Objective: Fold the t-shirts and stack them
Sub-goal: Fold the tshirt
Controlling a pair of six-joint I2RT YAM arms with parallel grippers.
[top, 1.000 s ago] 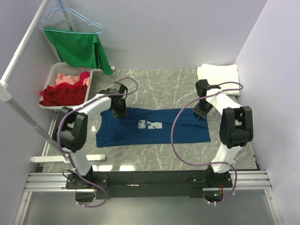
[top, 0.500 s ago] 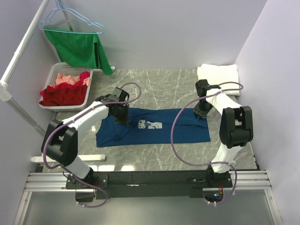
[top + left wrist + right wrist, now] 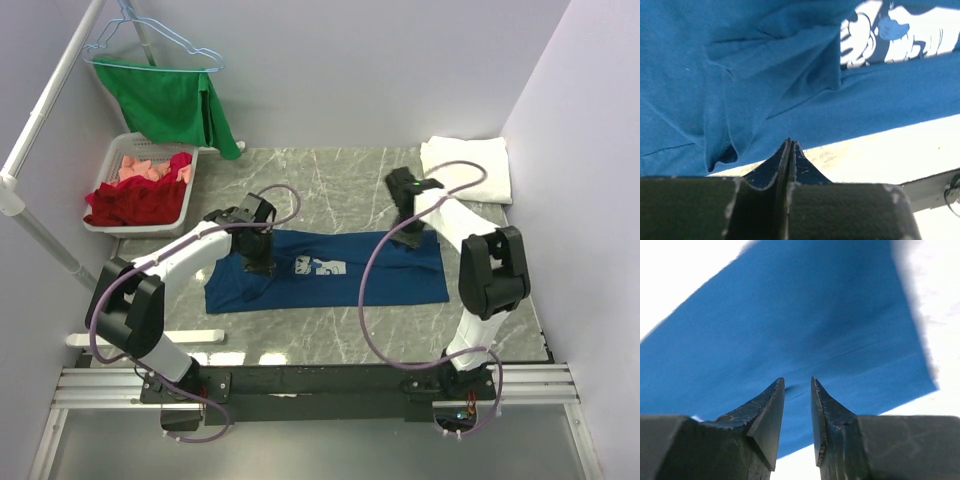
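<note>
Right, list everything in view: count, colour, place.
navy t-shirt: one, navy blue with a white chest print, spread flat mid-table
white t-shirt: one, white, folded at the table's far right corner
table: one, grey marbled, under both shirts
basket: one, white, far left
clothes: a heap, red and pink, in the basket
green cloth: one, green, hanging above the basket
hanger: one, pale blue, carrying the green cloth
rack pole: one, white, slanting along the left wall
left gripper: one, black, shut, over the navy shirt beside the print
right gripper: one, black, narrowly open, over the navy shirt's right part
</note>
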